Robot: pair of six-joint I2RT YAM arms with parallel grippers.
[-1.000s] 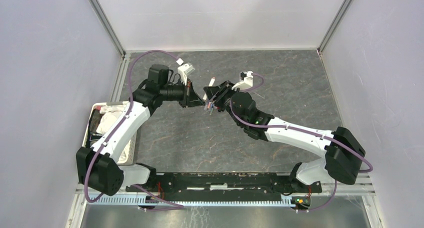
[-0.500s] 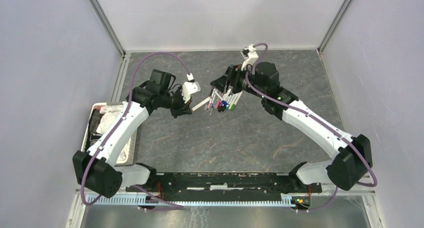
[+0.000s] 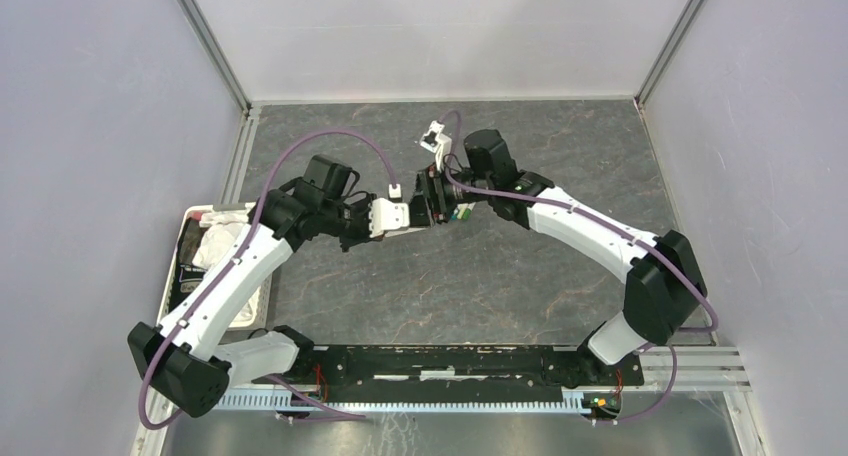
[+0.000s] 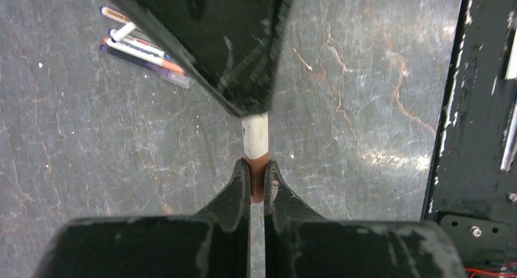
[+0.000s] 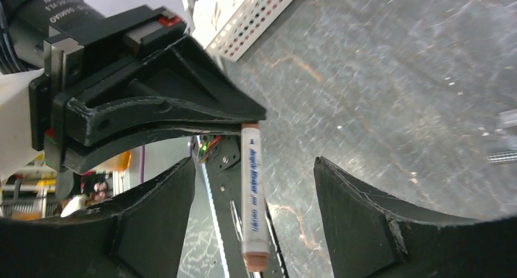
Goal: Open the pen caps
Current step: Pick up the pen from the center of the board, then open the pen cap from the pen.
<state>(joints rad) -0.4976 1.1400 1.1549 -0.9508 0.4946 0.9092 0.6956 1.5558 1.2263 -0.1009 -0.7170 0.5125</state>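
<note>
My left gripper (image 4: 257, 168) is shut on the brown end (image 4: 257, 181) of a white pen (image 4: 255, 135), held above the table. The pen's far end is hidden behind my right gripper's black finger (image 4: 231, 40). In the right wrist view the same pen (image 5: 251, 192) has blue print and a brown tip (image 5: 255, 260). It hangs between the spread fingers of my open right gripper (image 5: 254, 168), touching neither. In the top view the two grippers meet at mid-table, left (image 3: 415, 219) and right (image 3: 432, 204). Several other pens (image 4: 143, 49) lie in a bunch on the table, some with coloured caps (image 3: 463, 215).
A white perforated basket (image 3: 190, 266) with cloths in it stands at the table's left edge. It also shows in the right wrist view (image 5: 256, 16). The black base rail (image 3: 450, 361) runs along the near edge. Grey walls close in the left, right and back.
My right gripper has moved toward the near edge and now straddles the pen held by my left gripper. The left gripper has also moved toward the near edge.
</note>
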